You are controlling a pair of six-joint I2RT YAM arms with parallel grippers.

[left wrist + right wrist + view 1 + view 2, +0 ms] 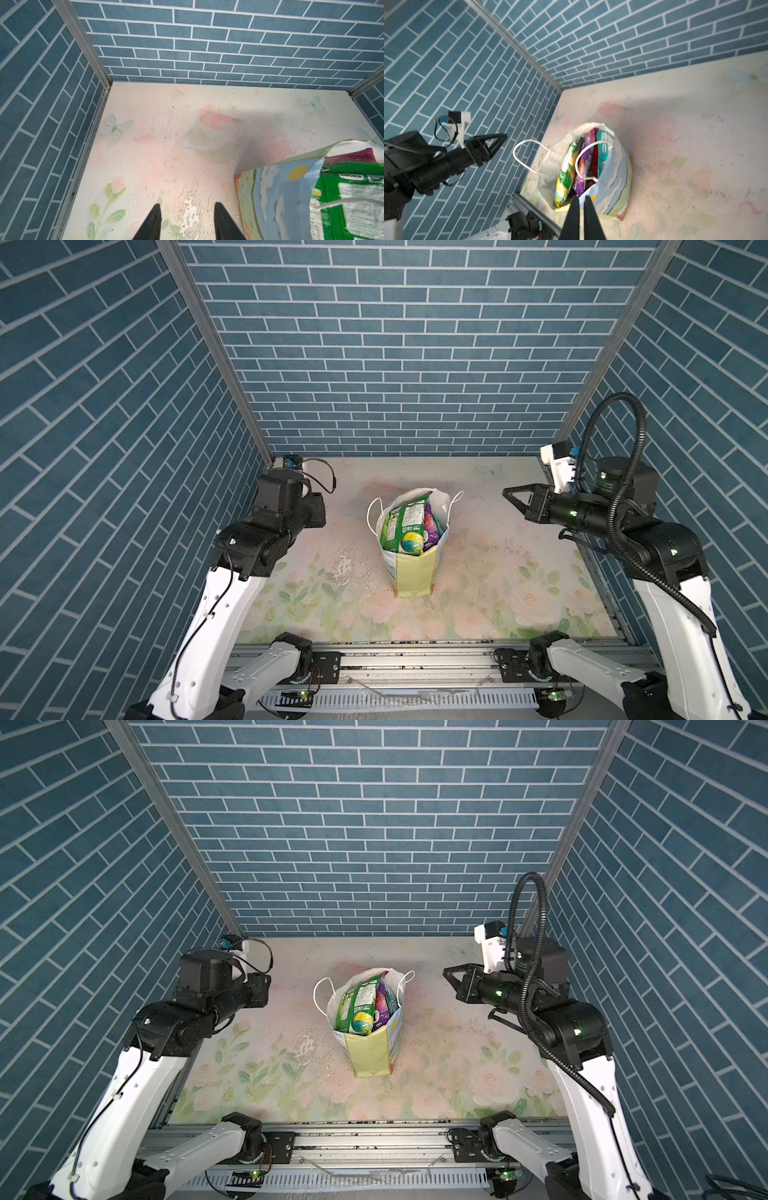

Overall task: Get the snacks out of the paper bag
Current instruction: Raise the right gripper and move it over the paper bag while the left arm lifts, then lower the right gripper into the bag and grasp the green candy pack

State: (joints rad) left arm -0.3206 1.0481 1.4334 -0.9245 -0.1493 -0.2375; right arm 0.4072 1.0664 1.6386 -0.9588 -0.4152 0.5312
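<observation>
Both top views: paper bag (411, 572) upright mid-table (519, 580), mouth open. All snacks visible are inside it, none out yet. Green chip bag (401, 522) fills the bag's left-arm side, with the purple pack (432, 522) squeezed against it. Right gripper (506, 492) is well apart from the bag on its right, fingers pinched together, empty. Left arm's wrist is well apart on the bag's left; its fingers are hidden here.

Left wrist: left gripper (187, 205) fingers spread, nothing between them, over bare table just beside the bag's sky-print wall. Chip bag top sits within the rim.

Right wrist: right gripper (581, 198) closed on nothing, pointed toward the bag. Green, purple and a teal pack (602, 149) stand on edge side by side. One cord handle (581, 158) flops across the mouth, over the purple pack.

Handling, my guess: packets are light, glossy, slick and crinkly, and chips crush easily. Pinch the chip bag's flat top seam, since it stands highest, and pull straight up. The paper bag is light and could lift or tip with a snug packet, so the other gripper may need to pin the rim. The handle could snag.
</observation>
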